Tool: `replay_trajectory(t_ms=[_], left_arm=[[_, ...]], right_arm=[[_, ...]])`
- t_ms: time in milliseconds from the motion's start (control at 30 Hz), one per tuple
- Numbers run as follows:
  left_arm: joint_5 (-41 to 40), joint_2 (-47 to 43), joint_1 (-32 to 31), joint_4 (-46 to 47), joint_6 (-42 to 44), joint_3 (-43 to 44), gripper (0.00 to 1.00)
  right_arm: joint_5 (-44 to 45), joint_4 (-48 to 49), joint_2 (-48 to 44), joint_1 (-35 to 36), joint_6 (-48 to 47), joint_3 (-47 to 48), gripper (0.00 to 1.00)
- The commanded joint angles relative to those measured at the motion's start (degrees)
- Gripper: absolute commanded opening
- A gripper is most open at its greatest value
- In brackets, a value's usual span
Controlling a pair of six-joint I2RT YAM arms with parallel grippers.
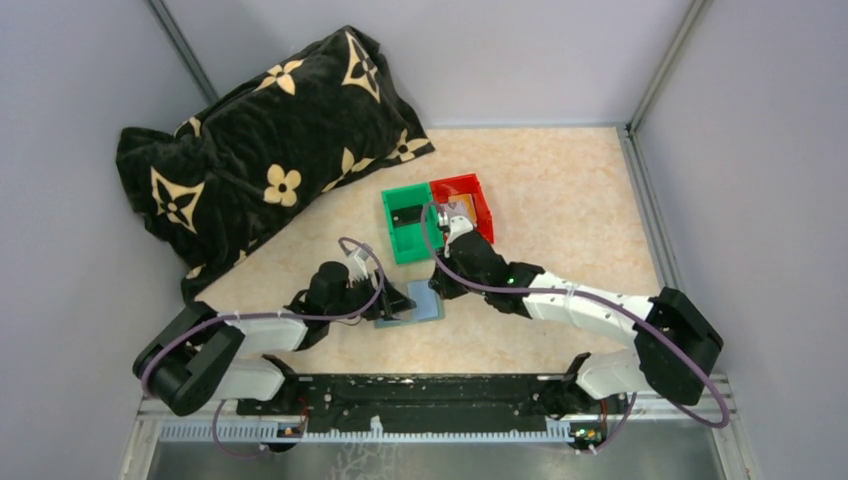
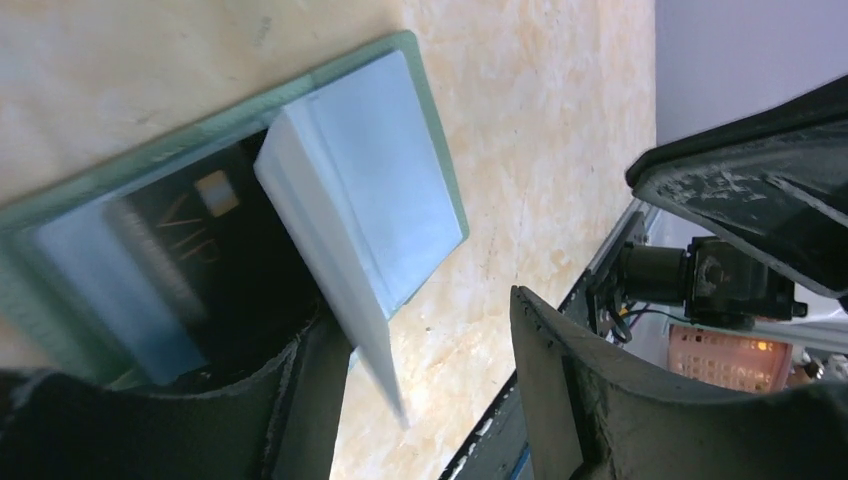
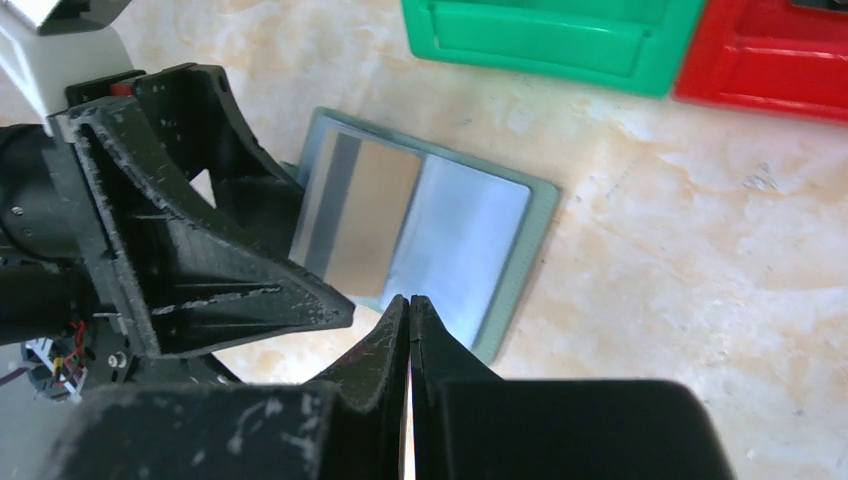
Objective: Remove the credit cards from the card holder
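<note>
Sage card holder [image 3: 522,265] open, right hand [image 3: 410,300] closed

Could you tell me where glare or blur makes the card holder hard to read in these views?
Left wrist view: the lettering on the dark card is soft, and the left claw is blurred up close. Right wrist view: glare whitens the inside of the card holder. Top view: even light, but the holder is tiny.

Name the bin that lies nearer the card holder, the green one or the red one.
The green bin. Its near edge lies just beyond the card holder, while the red bin sits beside it, farther back and to the right.
</note>
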Motion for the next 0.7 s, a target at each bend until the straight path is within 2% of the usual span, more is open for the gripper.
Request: replay_trajectory(t_ms=[0, 167, 367, 500, 667], left_arm=[[0.8, 2.5, -3.0, 6.5, -1.5, 3.2, 0.65], [-2.2, 2.3, -6.0, 2.8, -1.0, 6.0, 0.69], [-3.1, 3.3, -6.3, 3.4, -0.7, 5.2, 0.73], [-5.4, 2.1, -6.3, 2.4, -0.4, 3.7, 0.74], [-9.7, -0.2, -6.3, -2.7, 1.6, 3.4, 0.80]], right_arm=[[1.3, -1.9, -3.9, -1.9, -0.7, -2.1, 0.00], [1.2, -2.0, -5.4, -3.9, -0.8, -4.2, 0.00], [-0.2, -0.9, -5.4, -4.4, -1.1, -4.9, 0.00], [-3.9, 2.2, -0.2, -4.3, -1.5, -4.0, 0.00], [-7.0, 7.2, 6.5, -4.3, -1.0, -2.8, 0.00]])
